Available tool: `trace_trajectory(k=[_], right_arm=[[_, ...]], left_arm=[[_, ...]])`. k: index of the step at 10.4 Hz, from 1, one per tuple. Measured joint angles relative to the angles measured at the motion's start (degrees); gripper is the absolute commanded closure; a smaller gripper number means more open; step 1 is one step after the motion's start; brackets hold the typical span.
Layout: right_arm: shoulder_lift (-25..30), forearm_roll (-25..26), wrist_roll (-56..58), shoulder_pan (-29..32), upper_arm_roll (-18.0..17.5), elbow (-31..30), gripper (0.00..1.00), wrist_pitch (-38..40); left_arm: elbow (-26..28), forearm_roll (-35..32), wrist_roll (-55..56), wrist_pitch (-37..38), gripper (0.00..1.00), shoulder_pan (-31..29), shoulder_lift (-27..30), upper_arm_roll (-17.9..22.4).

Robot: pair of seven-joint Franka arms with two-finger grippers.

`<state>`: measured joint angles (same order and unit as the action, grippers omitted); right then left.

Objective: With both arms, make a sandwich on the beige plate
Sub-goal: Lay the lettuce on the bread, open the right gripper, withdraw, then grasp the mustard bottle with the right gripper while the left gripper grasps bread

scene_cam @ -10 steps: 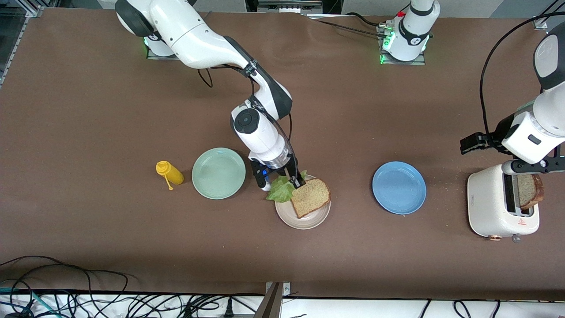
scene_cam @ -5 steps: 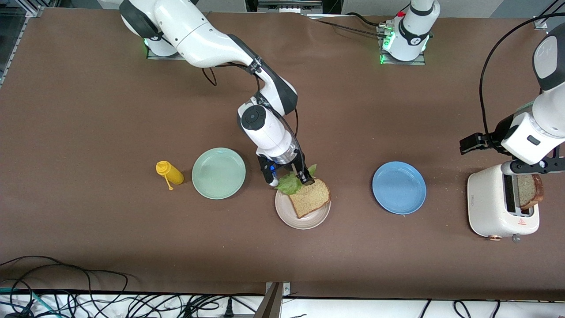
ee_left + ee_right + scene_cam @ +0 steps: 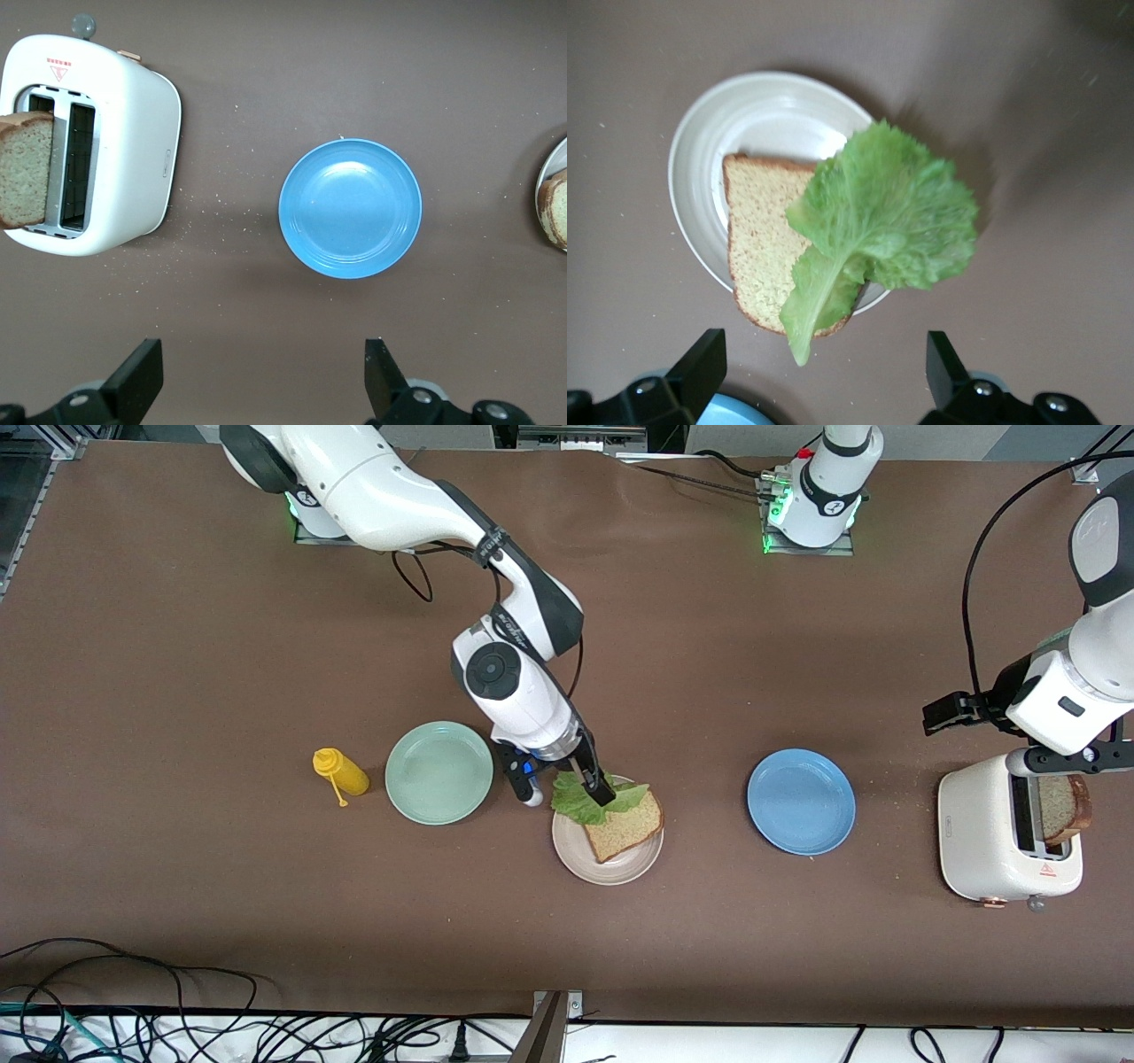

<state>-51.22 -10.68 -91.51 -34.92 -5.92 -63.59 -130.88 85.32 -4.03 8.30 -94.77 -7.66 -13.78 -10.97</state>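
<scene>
Nearby, mint-green plate (image 3: 438, 772) (mustard bottle (image 3: 340, 772) beside it), blue plate (image 3: 801, 802), toaster (image 3: 1001, 836).

Lettuce (image 3: 589, 799) on bread slice (image 3: 625, 825) on beige plate (image 3: 608, 867); second slice (image 3: 1061, 807) in toaster (image 3: 983, 841).

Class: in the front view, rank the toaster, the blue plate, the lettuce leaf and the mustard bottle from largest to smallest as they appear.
1. Toaster
2. Blue plate, clearly smaller in area
3. Lettuce leaf, partly hidden by the right gripper
4. Mustard bottle, not much smaller than the visible leaf
</scene>
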Motion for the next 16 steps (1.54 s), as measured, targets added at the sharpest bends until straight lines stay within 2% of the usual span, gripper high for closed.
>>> trace_trajectory(k=[3,5,7,8,10,12,16], right_arm=[[3.9,2.0,15.4,3.2,0.6,0.0,0.0,15.0],[5.5,6.7,28.1,3.5,2.6,0.0,0.0,27.8],[7.4,8.4,38.1,3.5,5.4,-0.3,0.0,35.4],[9.5,8.5,43.9,3.5,7.1,-1.7,0.0,37.2],[15.6,8.6,56.4,3.5,11.7,-8.6,0.0,38.2],[22.0,7.9,70.9,4.2,17.9,-16.7,0.0,38.2],[27.1,-0.2,100.1,7.2,28.6,-26.0,0.0,38.0]], left_arm=[[0.0,0.0,-2.2,-0.2,0.0,-1.1,0.0,0.1],[0.0,0.0,-7.8,-0.3,0.0,-4.3,-0.2,0.4],[-0.1,-0.8,-15.2,-1.3,0.0,-8.3,-1.1,0.8],[-0.1,-2.4,-18.5,-3.0,0.0,-10.0,-1.9,1.0],[-0.1,-5.3,-22.7,-9.1,0.0,-13.1,-4.9,1.2],[-0.2,-6.7,-26.2,-15.7,0.0,-15.5,-8.5,1.2],[-0.4,-6.7,-28.0,-24.6,0.0,-16.8,-12.8,1.2]])
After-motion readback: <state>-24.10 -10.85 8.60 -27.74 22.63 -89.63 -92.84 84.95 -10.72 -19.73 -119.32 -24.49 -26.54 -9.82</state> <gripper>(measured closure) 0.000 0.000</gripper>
